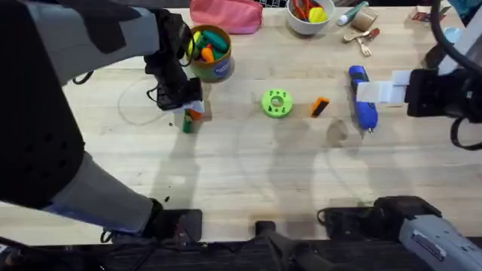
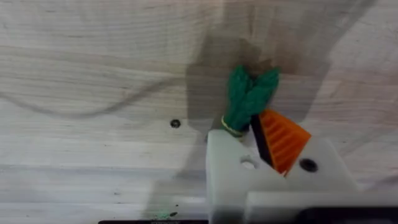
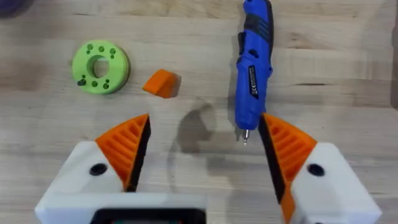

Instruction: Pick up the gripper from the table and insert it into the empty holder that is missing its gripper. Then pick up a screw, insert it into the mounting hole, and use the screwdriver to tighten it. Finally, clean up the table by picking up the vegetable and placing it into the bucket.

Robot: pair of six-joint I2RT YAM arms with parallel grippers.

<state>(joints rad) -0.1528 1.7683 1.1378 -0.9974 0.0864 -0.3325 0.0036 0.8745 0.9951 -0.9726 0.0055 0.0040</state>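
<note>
Left gripper (image 1: 188,114): low over the worktop (image 1: 248,173) at about 10 o'clock from its centre. Its fingers are pinched on the vegetable (image 2: 247,96), the stalk caught between a bare white holder (image 2: 233,171) and one orange pad, the leafy end sticking out past the tips.
Right gripper (image 3: 202,149): at the 3 o'clock side, fingers spread wide and holding nothing; both carry orange pads.
Screwdriver (image 1: 363,96): blue, lying flat just beside the right gripper, metal tip towards 6 o'clock, close to one right fingertip in the wrist view.
Orange tip (image 1: 320,107): the loose gripper piece, on the worktop between the green disc (image 1: 276,103) and the screwdriver.
Bucket (image 1: 212,54): at 12 o'clock from the left gripper, near it, with yellow, orange and green toy vegetables inside.
White bowl (image 1: 309,19): far edge, about 1 o'clock, more toy food in it.
Small screw (image 2: 175,123): on bare wood near the vegetable.
</note>
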